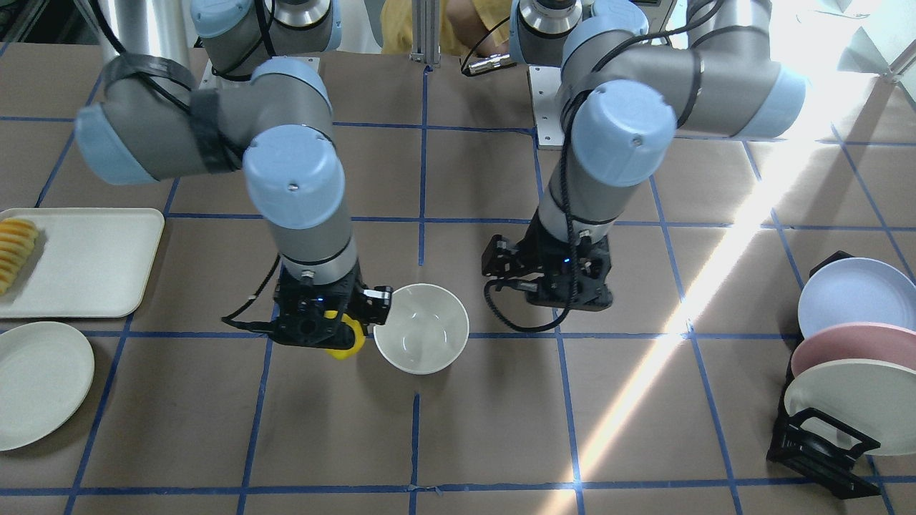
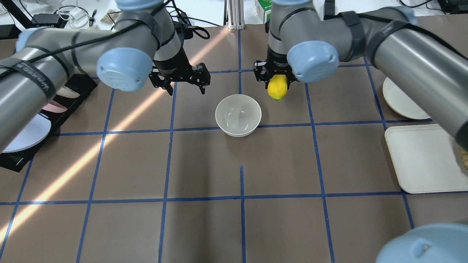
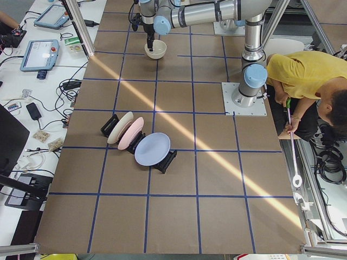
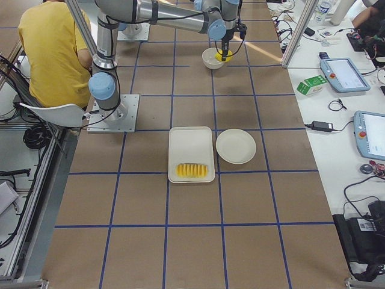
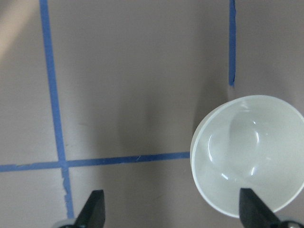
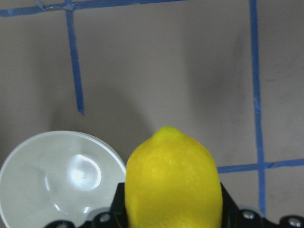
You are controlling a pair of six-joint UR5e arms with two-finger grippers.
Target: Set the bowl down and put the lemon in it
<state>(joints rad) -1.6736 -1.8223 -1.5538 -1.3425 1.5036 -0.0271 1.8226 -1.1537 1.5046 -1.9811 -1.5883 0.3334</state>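
Observation:
The cream-white bowl (image 2: 238,114) stands upright and empty on the table's middle; it also shows in the front view (image 1: 421,327), the left wrist view (image 5: 249,154) and the right wrist view (image 6: 61,180). My right gripper (image 2: 277,84) is shut on the yellow lemon (image 2: 277,87) and holds it above the table, just beside the bowl's rim. The lemon also shows in the front view (image 1: 343,343) and fills the right wrist view (image 6: 173,180). My left gripper (image 2: 184,87) is open and empty, hovering to the bowl's other side, its fingertips (image 5: 95,209) wide apart.
A black rack with several plates (image 1: 851,357) stands on my left side. A cream tray (image 1: 86,261) with a ridged bread roll and a white plate (image 1: 39,383) lie on my right side. A person in yellow (image 3: 303,81) sits behind the robot base.

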